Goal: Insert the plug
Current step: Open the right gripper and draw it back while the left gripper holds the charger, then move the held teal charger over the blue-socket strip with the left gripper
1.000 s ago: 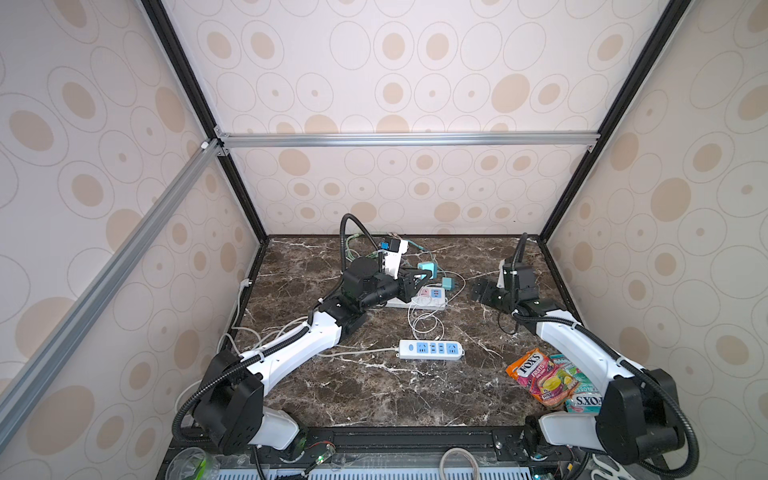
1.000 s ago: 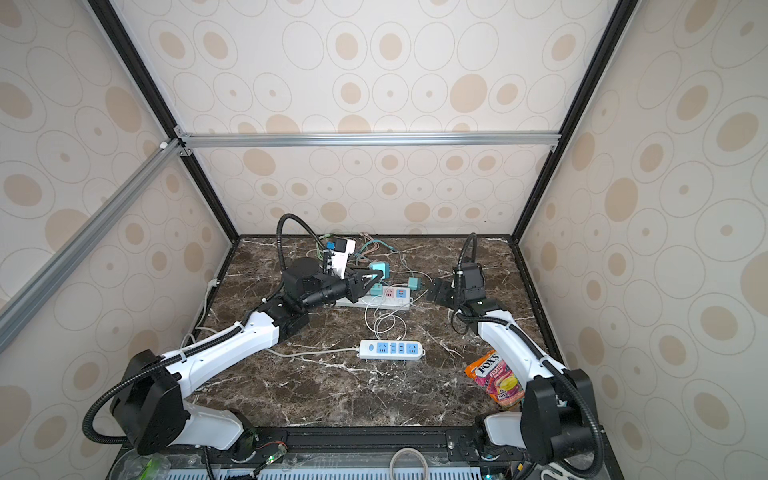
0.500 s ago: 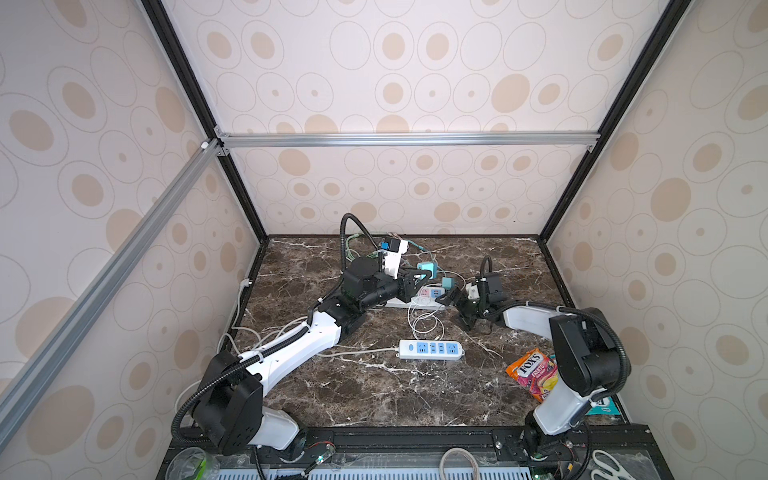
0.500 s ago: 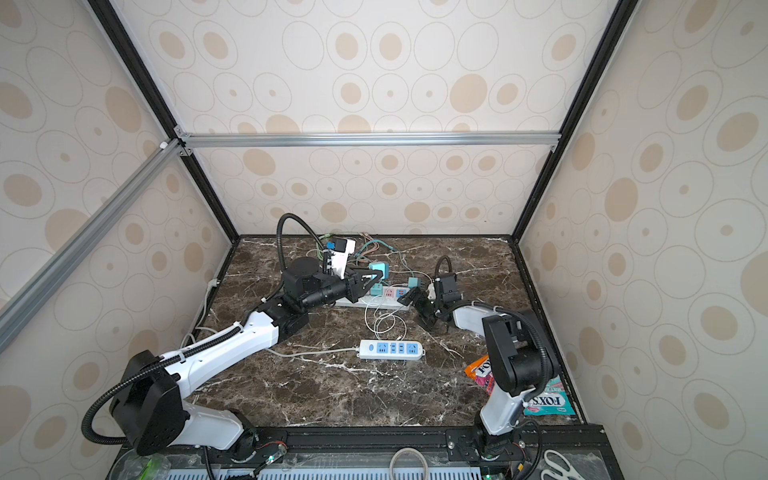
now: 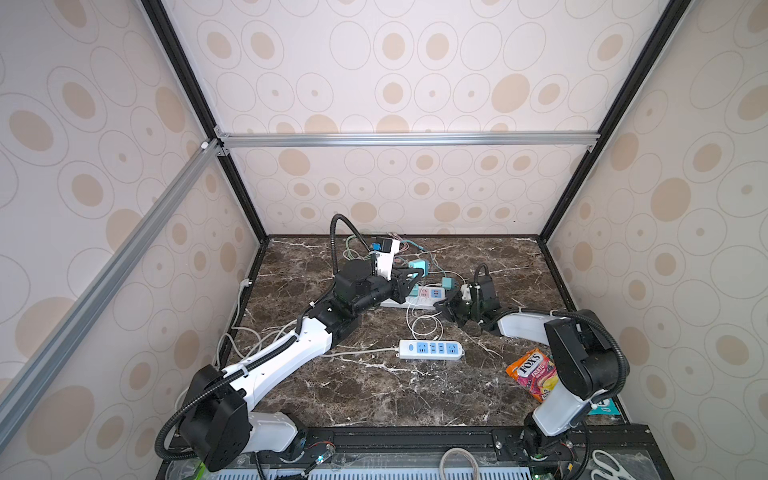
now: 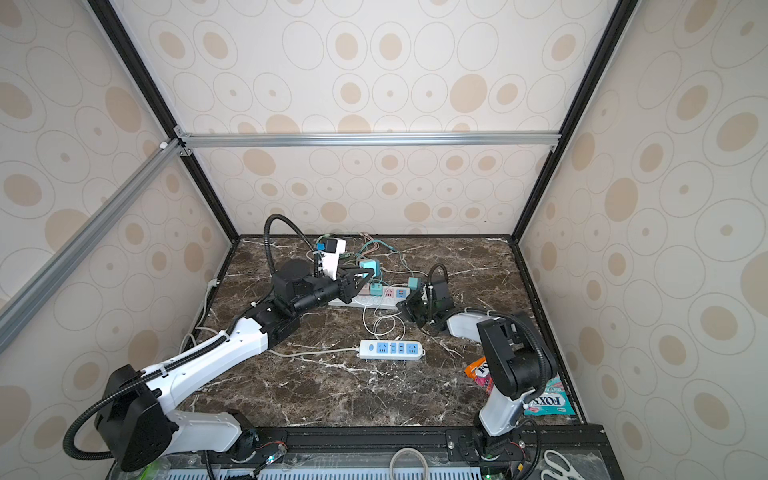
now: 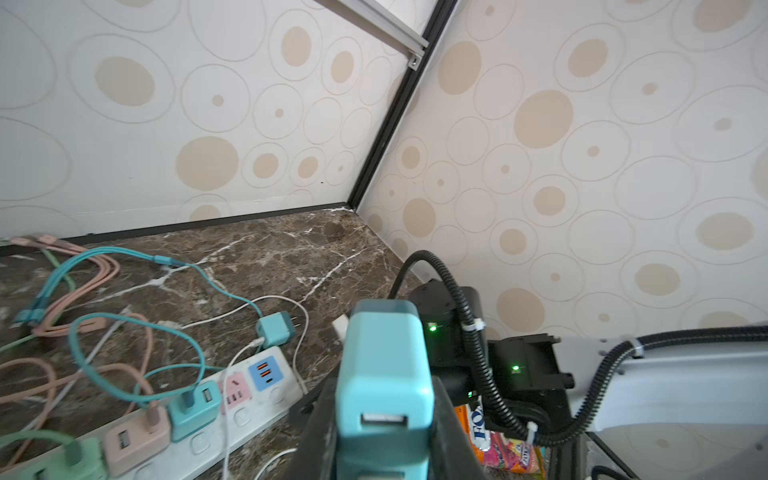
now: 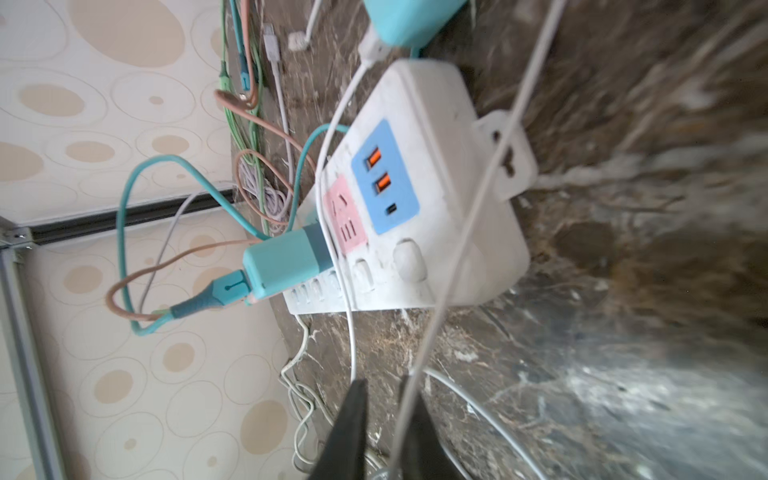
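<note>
My left gripper (image 7: 384,440) is shut on a teal USB charger plug (image 7: 384,374), held in the air above the white power strip (image 7: 249,399). In both top views that plug (image 5: 415,266) (image 6: 368,266) sits at the left gripper's (image 5: 409,277) tip, over the strip (image 5: 428,296) (image 6: 388,297). My right gripper (image 8: 386,415) is low by the strip's (image 8: 415,208) blue-panel end, its fingers drawn together with a taut white cable (image 8: 457,249) running between them. A top view shows it (image 5: 446,307) beside the strip's right end.
A teal charger (image 8: 286,259) with its cable is plugged into the strip beside pink (image 7: 137,436) and green ones. Another teal charger (image 7: 274,330) lies loose behind it. A second strip (image 5: 432,349) lies nearer the front. Tangled cables (image 7: 95,266) are at the back, candy bags (image 5: 534,374) at the right.
My right arm has swung in from the right to the strip's end and its jaws have closed. The left arm with the teal plug has shifted a little to the left.
</note>
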You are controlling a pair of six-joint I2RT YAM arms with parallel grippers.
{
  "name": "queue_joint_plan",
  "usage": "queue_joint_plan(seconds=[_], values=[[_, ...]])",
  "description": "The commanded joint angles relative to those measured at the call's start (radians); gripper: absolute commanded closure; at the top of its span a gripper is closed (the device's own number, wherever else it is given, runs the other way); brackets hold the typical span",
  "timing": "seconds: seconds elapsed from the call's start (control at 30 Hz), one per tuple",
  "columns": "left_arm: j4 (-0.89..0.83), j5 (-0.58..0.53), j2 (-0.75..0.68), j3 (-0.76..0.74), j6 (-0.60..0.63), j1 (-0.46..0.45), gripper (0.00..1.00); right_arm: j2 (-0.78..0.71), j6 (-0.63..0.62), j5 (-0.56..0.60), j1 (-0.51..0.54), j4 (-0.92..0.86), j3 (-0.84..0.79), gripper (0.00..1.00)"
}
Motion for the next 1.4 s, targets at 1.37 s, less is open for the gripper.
queue_joint_plan(seconds=[1.37], values=[[-0.320,-0.081,-0.070,-0.163,0.569,0.128,1.00,-0.353,-0.677,0.427,-0.413,-0.495,0.030,0.78]])
